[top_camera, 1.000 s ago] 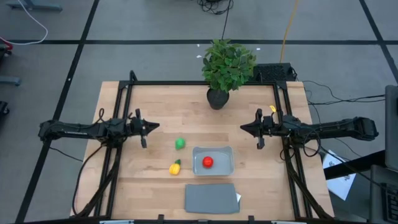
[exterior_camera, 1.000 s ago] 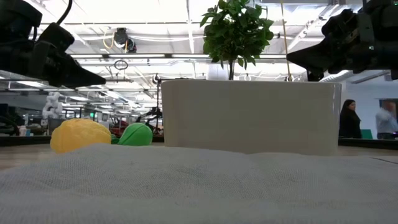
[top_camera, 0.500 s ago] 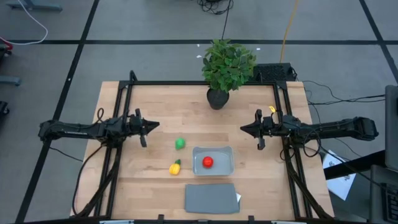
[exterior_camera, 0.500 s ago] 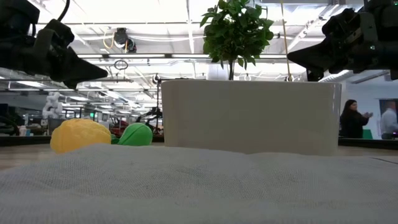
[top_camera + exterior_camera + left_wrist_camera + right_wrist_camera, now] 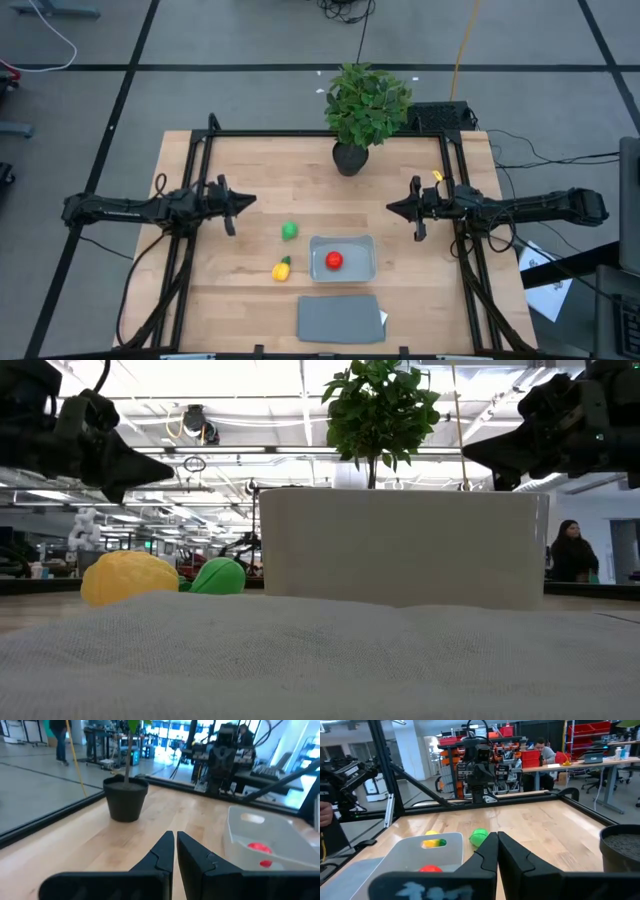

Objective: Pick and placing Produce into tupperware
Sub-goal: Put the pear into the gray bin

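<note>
The translucent tupperware [image 5: 343,258] sits on the table near its near edge, and the round red piece [image 5: 334,260] lies inside it. The round green piece [image 5: 289,231] and the yellow piece with a green tip [image 5: 282,268] rest on the wood to the tupperware's left. My left gripper [image 5: 250,202] hovers shut above the table, left of the green piece. My right gripper [image 5: 390,207] hovers shut, right of and beyond the tupperware. The right wrist view shows the green piece [image 5: 479,837] beside the tupperware [image 5: 427,851]. The left wrist view shows the red piece [image 5: 259,847].
A flat grey cloth [image 5: 340,318] lies at the near edge, in front of the tupperware. A leafy potted plant [image 5: 365,110] stands at the table's far edge. A black frame [image 5: 200,140] runs around the tabletop. People are in the room beyond the table.
In the low view my left gripper has risen a little, staying shut. The produce, the tupperware and my right gripper have kept still.
</note>
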Controlling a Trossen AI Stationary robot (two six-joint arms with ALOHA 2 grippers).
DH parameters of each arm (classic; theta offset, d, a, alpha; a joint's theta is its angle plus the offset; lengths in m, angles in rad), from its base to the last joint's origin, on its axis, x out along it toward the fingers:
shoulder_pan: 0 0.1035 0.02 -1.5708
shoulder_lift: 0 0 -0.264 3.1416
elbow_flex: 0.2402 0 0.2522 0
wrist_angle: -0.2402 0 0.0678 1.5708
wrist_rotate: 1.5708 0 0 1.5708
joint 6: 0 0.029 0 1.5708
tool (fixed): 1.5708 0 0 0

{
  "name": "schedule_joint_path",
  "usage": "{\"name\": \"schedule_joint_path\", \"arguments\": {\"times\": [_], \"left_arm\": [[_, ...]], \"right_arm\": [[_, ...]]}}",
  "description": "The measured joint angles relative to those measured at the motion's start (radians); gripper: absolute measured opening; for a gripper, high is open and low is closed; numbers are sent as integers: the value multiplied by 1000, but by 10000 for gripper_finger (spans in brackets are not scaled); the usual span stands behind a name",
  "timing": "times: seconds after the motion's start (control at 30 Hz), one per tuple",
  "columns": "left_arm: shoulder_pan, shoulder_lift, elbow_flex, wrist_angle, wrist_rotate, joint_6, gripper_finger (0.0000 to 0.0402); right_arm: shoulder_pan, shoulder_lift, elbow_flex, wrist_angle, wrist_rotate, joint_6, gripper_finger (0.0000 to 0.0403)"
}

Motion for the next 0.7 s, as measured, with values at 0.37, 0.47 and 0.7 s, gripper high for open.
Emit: {"name": "schedule_joint_path", "arguments": {"times": [0.37,0.47,0.7], "left_arm": [[0,0,0,36,44,28,26],[-8,6,0,40,57,7,26],[-54,97,33,27,97,-141,26]], "right_arm": [[0,0,0,0,-4,-7,0],[0,0,0,0,-4,-16,0],[0,0,0,0,-4,-16,0]]}}
